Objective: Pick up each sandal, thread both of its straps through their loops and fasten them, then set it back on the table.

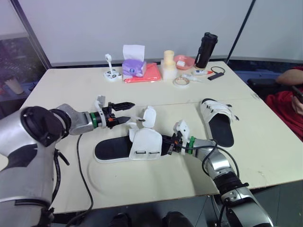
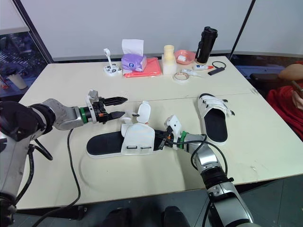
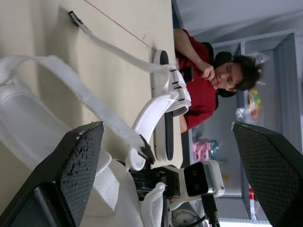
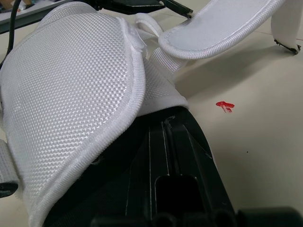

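Near sandal (image 1: 113,149) lies flat at the front-middle of the table (image 1: 71,85), black sole showing, white upper (image 1: 147,142) toward the right arm. One strap (image 1: 149,117) stands up loose, unfastened. Left gripper (image 1: 130,112) is spread wide, tips just beside that strap; contact unclear. Right gripper (image 1: 171,143) is shut at the sandal's right end, clear of the upper; whether it grips anything cannot be told. Second sandal (image 1: 220,127) lies apart to the right. Person (image 1: 286,101) is cut off at the right edge.
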Tool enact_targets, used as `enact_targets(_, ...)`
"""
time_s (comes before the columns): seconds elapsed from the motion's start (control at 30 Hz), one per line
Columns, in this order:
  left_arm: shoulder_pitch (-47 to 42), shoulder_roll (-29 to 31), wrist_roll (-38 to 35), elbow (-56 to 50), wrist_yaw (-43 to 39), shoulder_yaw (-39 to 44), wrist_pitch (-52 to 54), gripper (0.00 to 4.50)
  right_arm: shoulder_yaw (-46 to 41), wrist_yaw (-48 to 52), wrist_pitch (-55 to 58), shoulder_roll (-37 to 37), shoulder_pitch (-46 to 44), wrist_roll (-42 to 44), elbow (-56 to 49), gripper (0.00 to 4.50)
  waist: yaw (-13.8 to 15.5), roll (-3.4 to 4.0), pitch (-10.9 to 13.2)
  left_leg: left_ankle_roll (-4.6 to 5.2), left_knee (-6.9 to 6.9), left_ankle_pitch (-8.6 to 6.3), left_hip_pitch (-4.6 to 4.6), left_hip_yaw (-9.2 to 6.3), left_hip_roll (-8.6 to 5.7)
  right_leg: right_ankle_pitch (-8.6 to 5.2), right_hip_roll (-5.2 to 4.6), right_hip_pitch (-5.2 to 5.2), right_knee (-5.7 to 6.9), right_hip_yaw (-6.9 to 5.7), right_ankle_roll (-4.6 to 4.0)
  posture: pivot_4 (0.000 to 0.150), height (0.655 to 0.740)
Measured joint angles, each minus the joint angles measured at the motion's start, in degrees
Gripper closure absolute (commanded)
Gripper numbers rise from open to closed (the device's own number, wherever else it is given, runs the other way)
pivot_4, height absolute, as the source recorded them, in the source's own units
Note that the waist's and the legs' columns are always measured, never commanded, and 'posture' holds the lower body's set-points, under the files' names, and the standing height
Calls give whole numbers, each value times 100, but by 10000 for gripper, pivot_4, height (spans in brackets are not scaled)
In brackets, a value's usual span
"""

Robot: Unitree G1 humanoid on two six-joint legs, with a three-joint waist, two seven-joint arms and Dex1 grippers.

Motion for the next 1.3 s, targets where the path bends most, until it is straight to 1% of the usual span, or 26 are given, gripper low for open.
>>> enact_targets(0.33, 65, -248, 2, 0, 211, -23, -172, 200, -10, -62, 0, 8, 60, 0, -76, 45000, 1, 0, 0, 0, -5, 0, 0, -1, 0, 1, -1, 5, -10, 0, -2, 1500, 7400)
enact_targets(0.5, 160, -403, -48, 0, 422, -37, -500, 200, -12, -73, 0, 15, 61, 0, -76, 45000, 2, -1, 0, 0, -5, 0, 0, -2, 0, 2, -1, 5, -11, 0, -3, 1500, 7400)
enact_targets(0.77, 248, -485, -479, -14, 805, 0, -994, 200, -20, -102, -26, 29, 81, 0, -76, 45000, 1, -1, -1, 0, -5, 0, 0, -3, 2, 3, -1, 5, -11, 0, -4, 1500, 7400)
enact_targets(0.83, 342, -564, -605, -129, 891, 12, -1075, 5377, -22, -119, -47, 30, 92, 0, -76, 45000, 3, -1, -2, 0, -4, 0, 0, -3, 2, 3, -1, 7, -12, 0, -5, 1500, 7400)
enact_targets(0.87, 418, -647, -661, -245, 967, 11, -1118, 8900, -23, -126, -59, 31, 96, 0, -76, 45000, 4, -1, -2, 0, -4, 0, 0, -4, 3, 4, -2, 7, -12, 0, -6, 1500, 7400)
enact_targets(1.1, 740, -1229, -824, -1074, 1121, -14, -898, 43607, -23, -151, -106, 55, 103, 0, -63, 45000, -3, -2, -2, 0, -4, 0, 0, -8, 4, 7, 1, 8, -13, 1, -10, 1500, 7400)
enact_targets(1.13, 807, -1288, -876, -1259, 1139, -13, -830, 44376, -23, -158, -107, 62, 103, 0, -62, 45000, -7, -2, -2, 0, -5, 0, 0, -9, 6, 7, 2, 7, -14, 1, -11, 1500, 7400)
enact_targets(1.3, 1297, -1493, -1251, -2358, 1377, 15, -193, 44376, -23, -166, -110, 71, 101, 0, -58, 45000, -8, -2, -2, 0, -4, 0, 0, -15, 15, 11, 4, 7, -15, 3, -17, 1500, 7400)
